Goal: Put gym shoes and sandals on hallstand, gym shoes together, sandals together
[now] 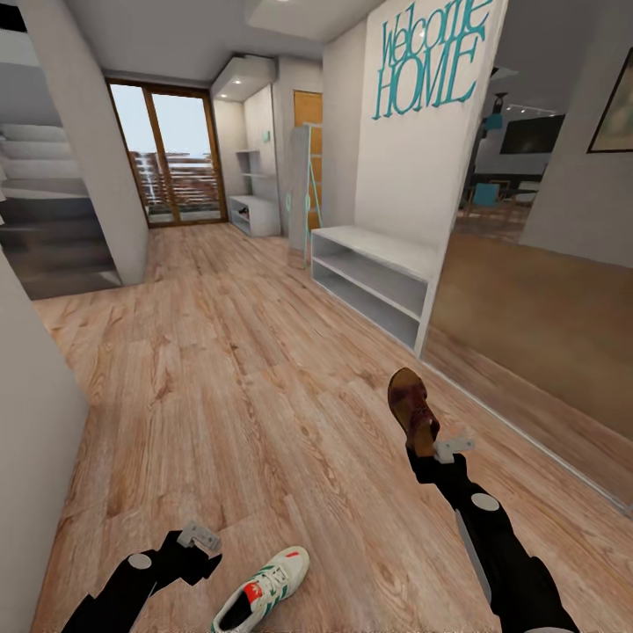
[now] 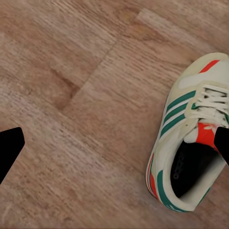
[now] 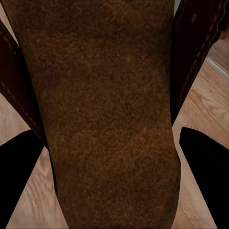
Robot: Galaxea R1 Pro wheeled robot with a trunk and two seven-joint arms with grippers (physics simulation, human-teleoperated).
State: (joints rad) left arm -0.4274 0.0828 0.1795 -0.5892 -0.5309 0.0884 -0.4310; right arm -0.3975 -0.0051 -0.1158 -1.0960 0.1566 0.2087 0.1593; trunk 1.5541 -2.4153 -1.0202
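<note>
Wood-plank corridor floor runs back to a glazed door. Head view: a plain white two-shelf bench stands under the "Welcome HOME" lettering; the hallstand, with stepped shelves above it, sits far down the corridor near the door. The right gripper carries a brown sandal held up off the floor, well apart from that rack. The left gripper hovers low, just beside one gym shoe lying on the planks.

Left wrist view: the sneaker lies on its sole, opening up; one dark fingertip sits far off, another at the opposite edge over the shoe's collar. Jaws spread wide, nothing between them.

Right wrist view: the sandal's insole sits between the two dark fingers, which flank its narrow end (actual contact is hidden, though the lift suggests a clamp).

Risks, as judged: a long carry with a grip at one end could let the sandal pivot or slip out. The nearer bench invites a wrong drop-off. Base motion might nudge the sneaker underfoot.
</note>
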